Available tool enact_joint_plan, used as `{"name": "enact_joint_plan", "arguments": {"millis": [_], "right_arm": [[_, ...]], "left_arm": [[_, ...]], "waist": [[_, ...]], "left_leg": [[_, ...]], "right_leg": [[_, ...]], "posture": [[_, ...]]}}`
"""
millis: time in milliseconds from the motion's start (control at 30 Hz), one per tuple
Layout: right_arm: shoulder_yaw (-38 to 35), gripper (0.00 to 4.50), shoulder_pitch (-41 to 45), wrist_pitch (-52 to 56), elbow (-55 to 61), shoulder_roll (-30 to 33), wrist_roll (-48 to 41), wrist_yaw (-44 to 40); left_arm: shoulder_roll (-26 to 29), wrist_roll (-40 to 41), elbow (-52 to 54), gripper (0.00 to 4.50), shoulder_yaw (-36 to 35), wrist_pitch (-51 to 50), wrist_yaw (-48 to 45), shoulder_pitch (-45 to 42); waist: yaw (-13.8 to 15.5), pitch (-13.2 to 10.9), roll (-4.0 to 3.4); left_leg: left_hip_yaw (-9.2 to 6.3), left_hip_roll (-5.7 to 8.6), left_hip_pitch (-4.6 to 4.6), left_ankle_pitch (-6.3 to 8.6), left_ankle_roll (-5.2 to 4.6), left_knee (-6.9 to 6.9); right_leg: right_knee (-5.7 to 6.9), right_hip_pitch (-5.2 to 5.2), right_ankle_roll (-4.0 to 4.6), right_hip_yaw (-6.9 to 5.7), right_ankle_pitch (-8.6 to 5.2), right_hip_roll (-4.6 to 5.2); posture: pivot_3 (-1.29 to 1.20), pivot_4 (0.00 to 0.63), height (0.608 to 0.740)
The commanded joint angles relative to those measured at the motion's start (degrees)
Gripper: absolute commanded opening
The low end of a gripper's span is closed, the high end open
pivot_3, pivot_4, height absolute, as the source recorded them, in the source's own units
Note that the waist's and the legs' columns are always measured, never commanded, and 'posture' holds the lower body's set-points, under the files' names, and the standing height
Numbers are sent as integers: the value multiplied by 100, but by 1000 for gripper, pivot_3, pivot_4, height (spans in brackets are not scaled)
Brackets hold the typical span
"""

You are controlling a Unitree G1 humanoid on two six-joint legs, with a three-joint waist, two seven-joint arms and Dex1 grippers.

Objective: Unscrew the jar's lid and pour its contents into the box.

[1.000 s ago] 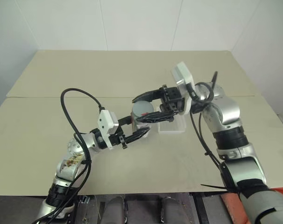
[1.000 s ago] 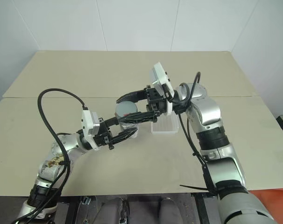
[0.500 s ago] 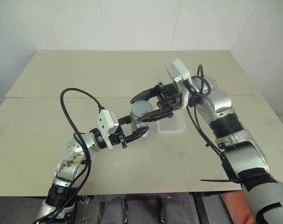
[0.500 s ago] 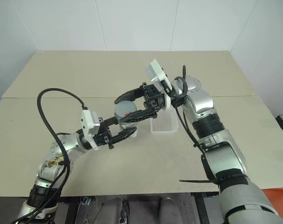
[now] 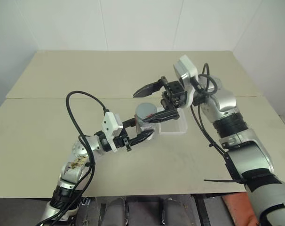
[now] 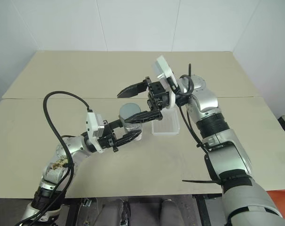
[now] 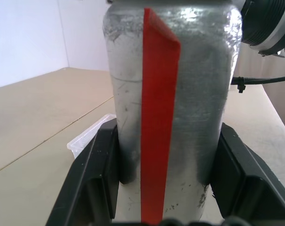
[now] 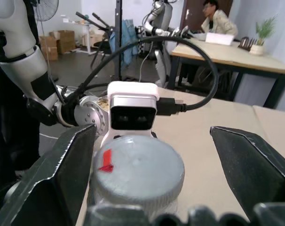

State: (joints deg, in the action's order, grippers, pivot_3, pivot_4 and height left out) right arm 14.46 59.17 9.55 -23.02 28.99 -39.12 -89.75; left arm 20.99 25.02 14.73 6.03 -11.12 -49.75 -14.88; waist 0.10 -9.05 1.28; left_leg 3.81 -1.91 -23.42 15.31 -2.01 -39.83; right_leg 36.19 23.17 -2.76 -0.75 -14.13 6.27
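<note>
Jar clamped in left gripper, right gripper spread wide around the lid

Tabletop (image 5: 48, 136) room is generous: the beige surface is bare toward the far edge, the left edge and the near edge, and a seam runs across it from left to right just behind the arms. All the activity sits near the middle, slightly toward the right edge.

The box (image 5: 174, 126), a shallow clear plastic tray, rests on the table just beyond and to the right of the jar, partly hidden behind the right gripper. It looks empty.

The jar (image 5: 143, 117) is silver-grey with a red stripe down its side and stands upright, raised off the table. Its grey lid (image 8: 138, 165), marked with a small red patch, is still on top, so the contents are hidden.

The left gripper (image 5: 143, 130) reaches in from the near left and is clamped on the jar's lower body, one black finger (image 7: 93, 176) pressed against each side, as the left wrist view shows.

The right gripper (image 5: 153, 100) comes in from the right, pointing leftward, with its fingers spread far apart: the upper one stands clear above the lid, the lower one lies close beside the lid's rim. In the right wrist view the lid sits between the two fingers (image 8: 58, 169) with open gaps on both sides.
</note>
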Motion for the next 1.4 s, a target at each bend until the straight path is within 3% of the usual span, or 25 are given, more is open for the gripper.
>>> {"name": "enact_joint_plan", "arguments": {"millis": [33,133,267,433,767,967,1400], "right_arm": [[-425,4482,-431,207,956,255,-28,1],[-624,4482,-920,351,1752,374,116,575],[-962,4482,-1501,1042,2913,252,235,2244],[-1027,4482,-2130,1344,4182,106,608,3564],[-959,4482,-2579,2451,5387,-148,887,5410],[-987,4482,-2684,2790,5571,-263,815,5825],[-818,4482,-2834,2796,5624,-271,804,5696]], "left_arm": [[-59,52,51,2233,11,109,-26,-12],[-105,-16,-13,2233,30,143,21,-52],[-190,-170,-115,2233,28,278,150,-106],[-270,-238,-141,2233,41,318,227,-131],[-462,-551,-333,2233,47,637,473,-182],[-466,-573,-354,2233,20,677,510,-171],[-429,-571,-313,2233,19,671,532,-149]], "waist": [[27,0,0],[35,0,0],[25,0,0],[49,0,0],[49,0,0],[48,0,0],[43,0,0]], "left_leg": [[0,0,0,1,-1,-1],[1,1,0,1,-1,-1],[2,2,5,-1,1,-1],[2,4,2,-1,1,0],[1,9,2,0,-1,-3],[1,9,1,0,-1,-3],[1,9,2,0,-2,-3]], "right_leg": [[0,0,0,1,0,1],[-2,3,-1,1,0,2],[1,4,0,4,0,1],[-2,3,0,2,0,1],[-4,1,-1,3,1,1],[-7,1,-1,3,0,-1],[-8,1,-1,3,0,-2]], "posture": [[0,150,740],[0,150,740],[0,150,740],[0,150,740],[0,150,740],[0,150,740],[0,150,740]]}}
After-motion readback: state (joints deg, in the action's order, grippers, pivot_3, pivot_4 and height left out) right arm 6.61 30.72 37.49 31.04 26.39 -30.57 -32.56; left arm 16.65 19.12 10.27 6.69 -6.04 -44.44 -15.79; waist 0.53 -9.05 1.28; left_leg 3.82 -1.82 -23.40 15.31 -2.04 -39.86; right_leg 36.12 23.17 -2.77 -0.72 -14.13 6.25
